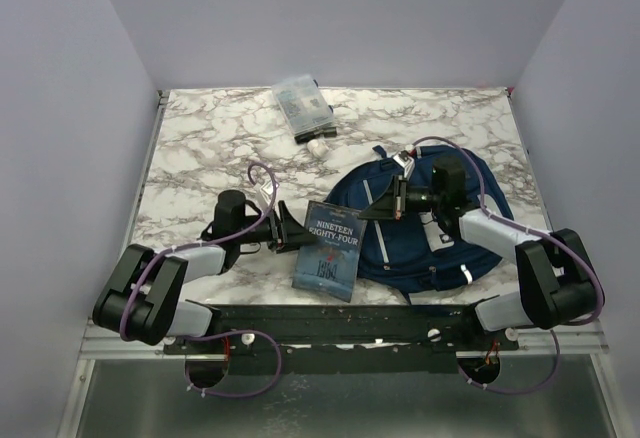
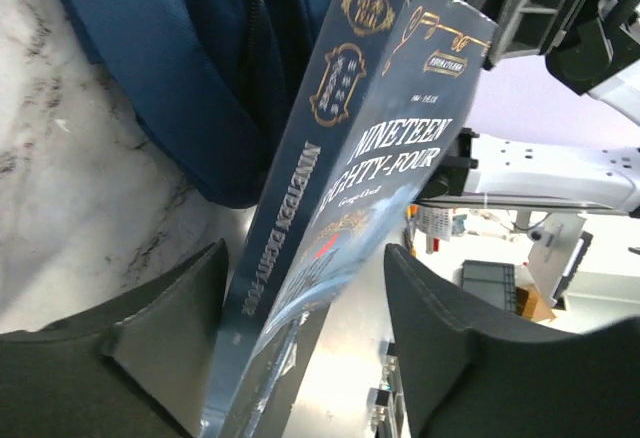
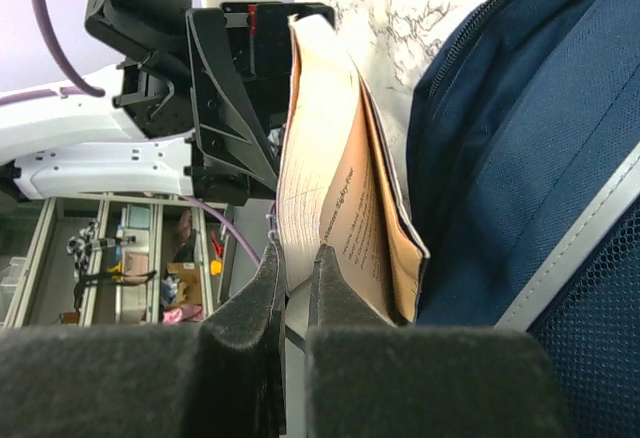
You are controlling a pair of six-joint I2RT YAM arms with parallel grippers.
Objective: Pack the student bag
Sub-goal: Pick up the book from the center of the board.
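Student bag point(image 1: 395, 243) lay flat on the marble table point(image 1: 200, 148), right of centre, in front of the right arm. Navy fabric, grey trim lines and white zipper tabs were visible in the top view.

Book point(image 1: 328, 248), titled "Nineteen Eighty-Four", was propped at a tilt just left of the bag, cover facing up towards the overhead camera.

Left gripper point(image 1: 285, 228): fingers stood on either side of the book at its left edge. One finger lay along the spine and the other met the cover at its tip, but the book was not yet clamped between them. In the left wrist view the bag's blue fabric sat just behind the book.

Right gripper point(image 1: 398, 201): over the bag's left edge, pointing at the book. Fingers were pressed almost together with only a thin slit between. The book's page edge sat right at the tips in the right wrist view. Could not tell whether they nipped it.

Clear pouch point(image 1: 302, 105) and a small white item point(image 1: 318, 145) lay at the far side of the table, well apart from the bag.
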